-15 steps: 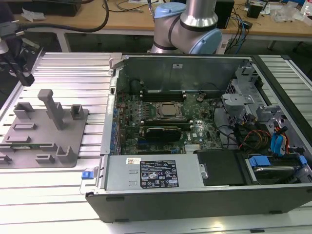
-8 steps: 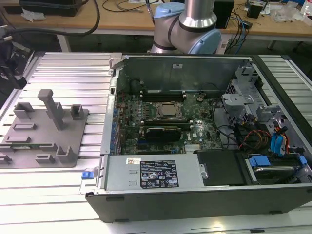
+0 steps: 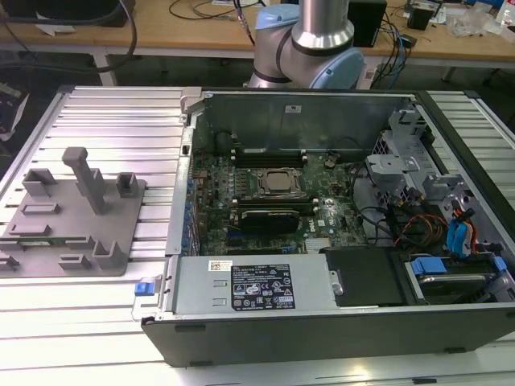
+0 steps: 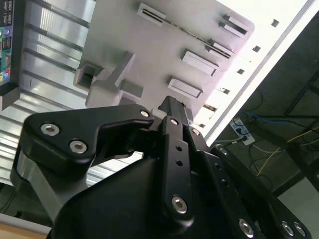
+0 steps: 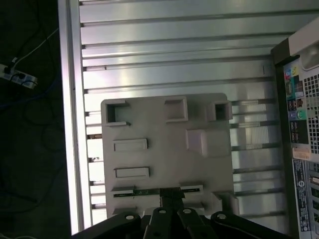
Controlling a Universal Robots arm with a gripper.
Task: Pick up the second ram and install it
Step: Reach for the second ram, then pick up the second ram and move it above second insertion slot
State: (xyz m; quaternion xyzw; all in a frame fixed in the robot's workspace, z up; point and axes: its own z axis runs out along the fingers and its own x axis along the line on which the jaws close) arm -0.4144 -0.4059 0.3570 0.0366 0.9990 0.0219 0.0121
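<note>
In the exterior view, a grey blocky plastic fixture (image 3: 72,217) lies flat on the ribbed aluminium surface (image 3: 121,121), toward the exterior view's left. The long, thin green circuit-board stick, the second ram (image 3: 48,240), stands on edge in the holders along the fixture's near side. To the exterior view's right, just beside the fixture, sits the open dark computer case (image 3: 322,330), its green motherboard bare. Long black memory slots (image 3: 269,151) run on either side of the silver processor; I cannot tell whether a stick sits in them. The silver and pale blue robot arm (image 3: 322,32) rises behind the case.

In the second wrist view, the black tool (image 4: 172,105) hangs over the fixture (image 4: 149,55), clear of it. Its fingers look pressed together with nothing between them. Past their tips the ram (image 4: 192,35) shows as a slim dark line bridging two raised holders.

In the first wrist view, looking straight down, the tool (image 5: 172,195) again shows its fingers drawn together, with no gap I can make out. Its tip lines up over the middle of the ram (image 5: 149,191), which rests in the fixture (image 5: 164,149). The surface (image 5: 174,50) stretches beyond, and the back of the case (image 5: 304,149) stands beside the fixture
</note>
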